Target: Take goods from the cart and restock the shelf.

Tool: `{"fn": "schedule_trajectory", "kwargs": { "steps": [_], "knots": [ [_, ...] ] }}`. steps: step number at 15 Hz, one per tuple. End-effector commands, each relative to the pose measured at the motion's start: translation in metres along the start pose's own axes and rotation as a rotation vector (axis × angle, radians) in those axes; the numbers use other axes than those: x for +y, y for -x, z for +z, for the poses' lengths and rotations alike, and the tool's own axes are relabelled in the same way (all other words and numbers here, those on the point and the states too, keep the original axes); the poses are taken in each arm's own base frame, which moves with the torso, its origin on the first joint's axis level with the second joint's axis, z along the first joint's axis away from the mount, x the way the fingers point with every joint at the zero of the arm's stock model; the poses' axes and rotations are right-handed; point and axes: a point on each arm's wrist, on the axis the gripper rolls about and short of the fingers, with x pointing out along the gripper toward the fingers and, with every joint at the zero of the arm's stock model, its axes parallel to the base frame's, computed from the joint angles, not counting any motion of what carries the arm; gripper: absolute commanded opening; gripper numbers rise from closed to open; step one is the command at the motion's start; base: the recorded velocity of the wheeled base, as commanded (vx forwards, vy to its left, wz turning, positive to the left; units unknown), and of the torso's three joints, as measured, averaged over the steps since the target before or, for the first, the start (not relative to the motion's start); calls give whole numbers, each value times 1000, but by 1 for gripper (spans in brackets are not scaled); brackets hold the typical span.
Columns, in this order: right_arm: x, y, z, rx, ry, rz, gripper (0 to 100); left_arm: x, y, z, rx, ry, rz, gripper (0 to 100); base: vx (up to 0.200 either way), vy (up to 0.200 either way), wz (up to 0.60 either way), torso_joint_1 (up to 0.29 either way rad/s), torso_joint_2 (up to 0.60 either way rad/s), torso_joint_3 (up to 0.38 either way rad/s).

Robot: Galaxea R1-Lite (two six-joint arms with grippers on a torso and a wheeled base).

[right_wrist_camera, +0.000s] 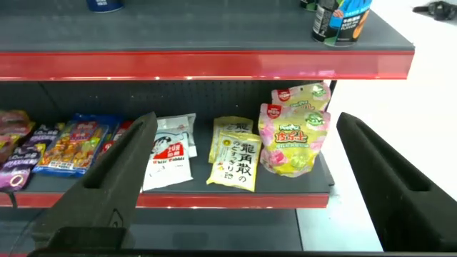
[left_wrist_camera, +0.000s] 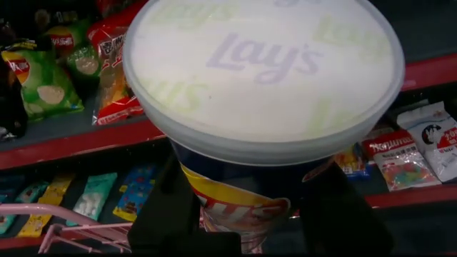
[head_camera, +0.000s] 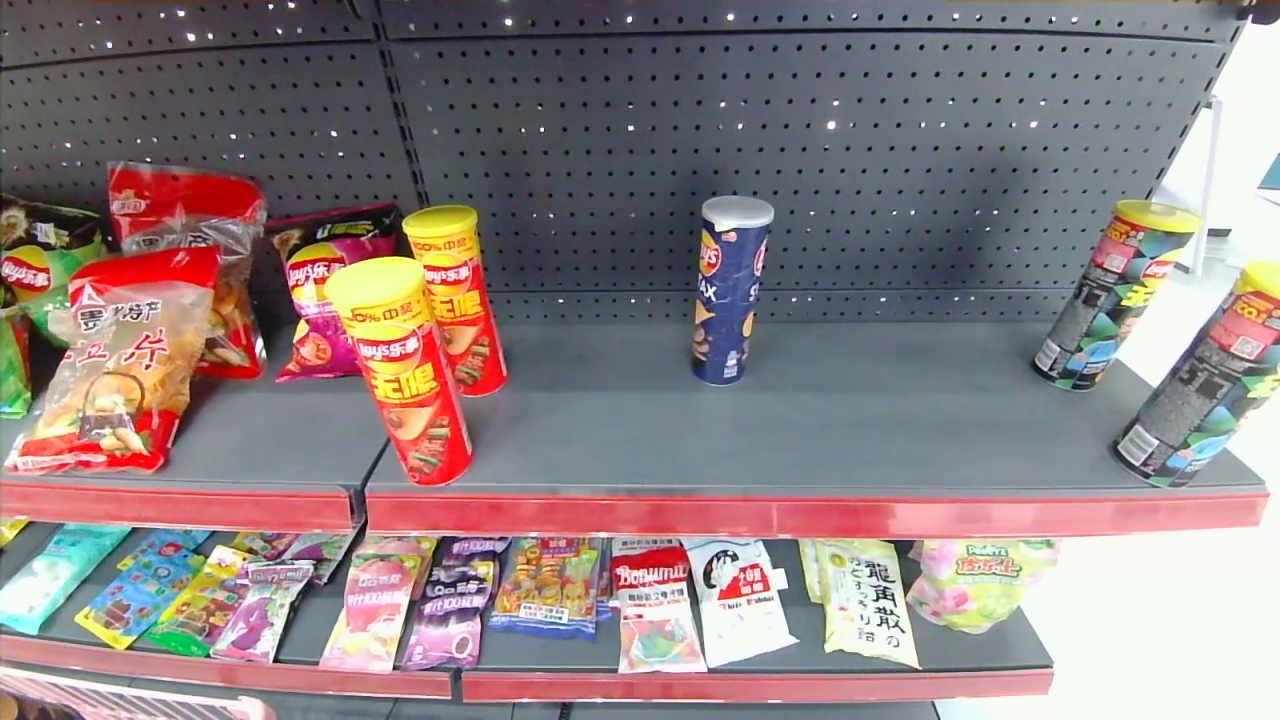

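My left gripper (left_wrist_camera: 246, 207) is shut on a dark blue chips can (left_wrist_camera: 243, 193) with a white lid (left_wrist_camera: 264, 64), held upright close to the left wrist camera, in front of the shelves. A matching blue can (head_camera: 730, 290) stands alone at the middle of the upper shelf (head_camera: 850, 430). My right gripper (right_wrist_camera: 246, 125) is open with nothing between its fingers, facing the lower shelf (right_wrist_camera: 235, 200) below the upper shelf's right end.
Two red cans (head_camera: 410, 370) stand left of the blue one, and two dark patterned cans (head_camera: 1115, 295) stand at the shelf's right end. Snack bags (head_camera: 120, 360) lie at the left. Candy packets (head_camera: 650, 600) fill the lower shelf. A pink cart rim (left_wrist_camera: 78, 232) is low on the left.
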Motion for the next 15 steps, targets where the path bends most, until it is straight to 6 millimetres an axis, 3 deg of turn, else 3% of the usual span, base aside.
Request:
{"fn": "schedule_trajectory", "kwargs": {
  "steps": [1, 4, 15],
  "knots": [
    [0, 0, 0, 0, 0, 1, 100, 0, 0, 0, 4, -1, 10, 0, 200, 0, 0, 2, 2, 2],
    [0, 0, 0, 0, 3, 1, 100, 0, 0, -1, 5, -6, 15, 0, 200, 0, 0, 1, -2, 2],
    [0, -3, 1, 45, 5, 14, 100, 2, 10, -5, -77, 32, -73, 0, 0, 0, 0, 0, 0, 0]
  ]
}}
